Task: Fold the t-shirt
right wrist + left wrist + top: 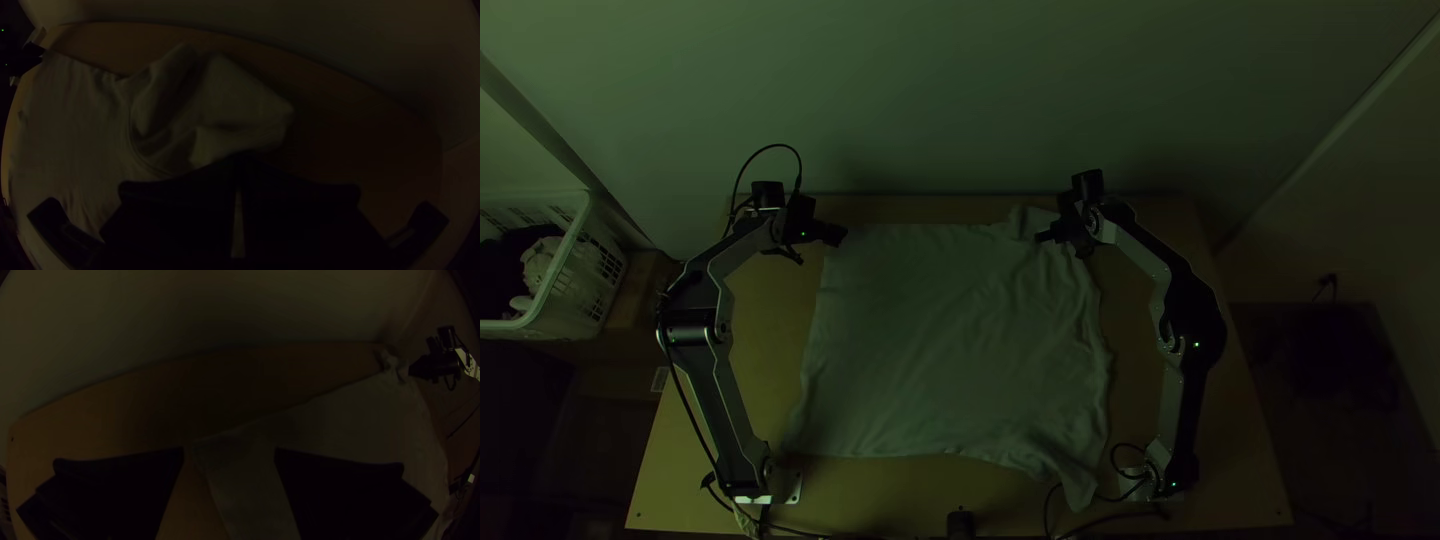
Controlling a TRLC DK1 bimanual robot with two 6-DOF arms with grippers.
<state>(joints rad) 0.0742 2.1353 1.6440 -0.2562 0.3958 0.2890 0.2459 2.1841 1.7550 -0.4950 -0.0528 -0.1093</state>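
In the top view, the t-shirt [950, 340] lies spread over the wooden surface [765, 370], its far right part bunched and one near corner trailing towards the right arm's base. The left gripper [835, 236] is at the far left corner, the right gripper [1045, 236] over the rumpled far right part. The cloth looks thin, light and limp; it should crease and sag rather than break, so it wants holding at two well-separated places along one edge. A white basket [595, 265] of other cloth stands at the left. I can make out no label or writing.

In the left wrist view, the left jaws are spread wide and released, with the corner of the shirt lying flat between them. That corner seems a good place to pinch, low against the surface.

In the right wrist view, the right jaws are brought together at the tips and seem to grasp a bit of the shirt beside a seam, where loose folds stand up. Soft fabric like this could slip from a shallow pinch.
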